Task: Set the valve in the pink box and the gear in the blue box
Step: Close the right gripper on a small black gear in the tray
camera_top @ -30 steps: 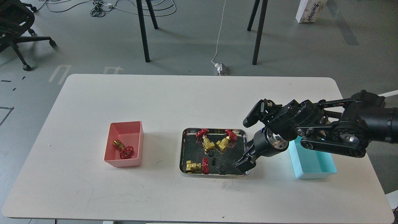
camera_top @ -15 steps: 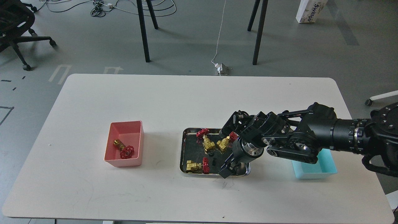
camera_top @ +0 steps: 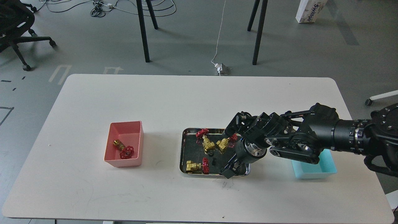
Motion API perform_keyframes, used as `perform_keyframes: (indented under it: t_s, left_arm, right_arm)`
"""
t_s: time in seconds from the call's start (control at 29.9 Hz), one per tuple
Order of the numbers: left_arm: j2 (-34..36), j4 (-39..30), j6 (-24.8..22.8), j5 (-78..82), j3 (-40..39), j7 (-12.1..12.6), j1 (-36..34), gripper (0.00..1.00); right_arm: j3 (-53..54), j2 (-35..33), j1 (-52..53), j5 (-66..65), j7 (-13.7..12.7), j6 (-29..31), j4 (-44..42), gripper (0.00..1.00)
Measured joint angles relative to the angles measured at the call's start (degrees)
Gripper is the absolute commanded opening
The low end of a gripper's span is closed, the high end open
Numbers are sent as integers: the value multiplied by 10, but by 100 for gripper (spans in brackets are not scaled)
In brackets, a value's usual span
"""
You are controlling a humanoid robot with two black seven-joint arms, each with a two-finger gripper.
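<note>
Nearest the viewer, the right end effector (camera_top: 228, 171) is hanging low over the 5 o'clock corner of the steel tray (camera_top: 183, 149), fingers pointing down and toward 7 o'clock; they are showing dark and bunched, so I cannot tell whether they are apart, closed, or pinching anything. It is sitting where a gear would be lying, which suggests a gear pick is in hand, though no gear is showing beneath it. The blue box (camera_top: 326, 166) is waiting at 3 o'clock of the tray, half covered by the right arm, placed for a short carry on that arm's own side; its contents are hidden. Inside the tray, one valve (camera_top: 196, 166) is lying on its side at 7 o'clock; a small black oblong piece (camera_top: 214, 161) is sitting near centre, with a gear (camera_top: 211, 153) just beyond it. Further back, two more valves are standing close together, handwheels toward 12 o'clock. At 9 o'clock, well apart on the table (camera_top: 93, 193), the pink box (camera_top: 136, 155) is already holding one valve. That bin is lying toward the left arm's side, but the left end effector is not in view.
</note>
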Motion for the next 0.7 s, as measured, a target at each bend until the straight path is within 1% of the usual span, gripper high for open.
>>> perform_keyframes:
  t_s: [0.2, 0.57, 0.64, 0.7]
  left_arm:
    - [1, 0, 0, 0, 0, 0, -2, 94]
    - [2, 0, 1, 0, 0, 1, -2, 94]
    - [3, 0, 1, 0, 0, 1, -2, 94]
    - [5, 0, 1, 0, 0, 0, -2, 94]
  right_arm:
    - [0, -7, 0, 0, 0, 0, -8, 81]
    - [-2, -7, 0, -1, -1, 0, -13, 60]
    - [-2, -5, 0, -1, -2, 0, -13, 58]
    - [-2, -4, 2, -1, -2, 0, -13, 52]
